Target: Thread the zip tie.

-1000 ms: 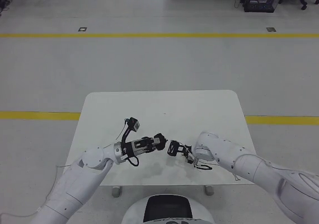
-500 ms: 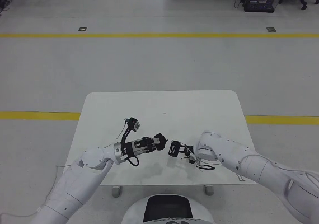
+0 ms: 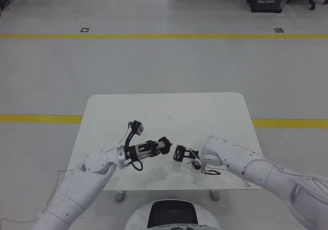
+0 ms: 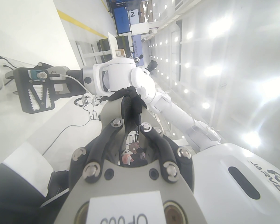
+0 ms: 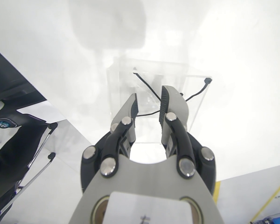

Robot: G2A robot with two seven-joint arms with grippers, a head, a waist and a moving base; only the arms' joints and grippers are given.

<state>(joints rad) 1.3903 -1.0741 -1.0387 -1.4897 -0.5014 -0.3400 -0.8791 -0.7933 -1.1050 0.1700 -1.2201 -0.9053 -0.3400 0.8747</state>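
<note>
Both fingers of the left claw [image 4: 130, 108] are pressed together on a crumpled black piece [image 4: 130, 94] that sticks out past their tips. It looks like soft cloth, not a thin zip tie. Just beside it, across a narrow gap above the near part of the table [image 3: 170, 109], the right claw [image 5: 149, 95] stands with its fingers apart, gripping nothing. Beyond those fingers sits a clear box [image 5: 198, 99] with thin black zip ties [image 5: 145, 83] lying across it, one showing its square head at a corner. Over the last second the left arm has kept still. The right arm has shifted only slightly, its claw edging toward the table's near edge and stopping just short of the left one. I read that as fine alignment: nothing is joined yet.
</note>
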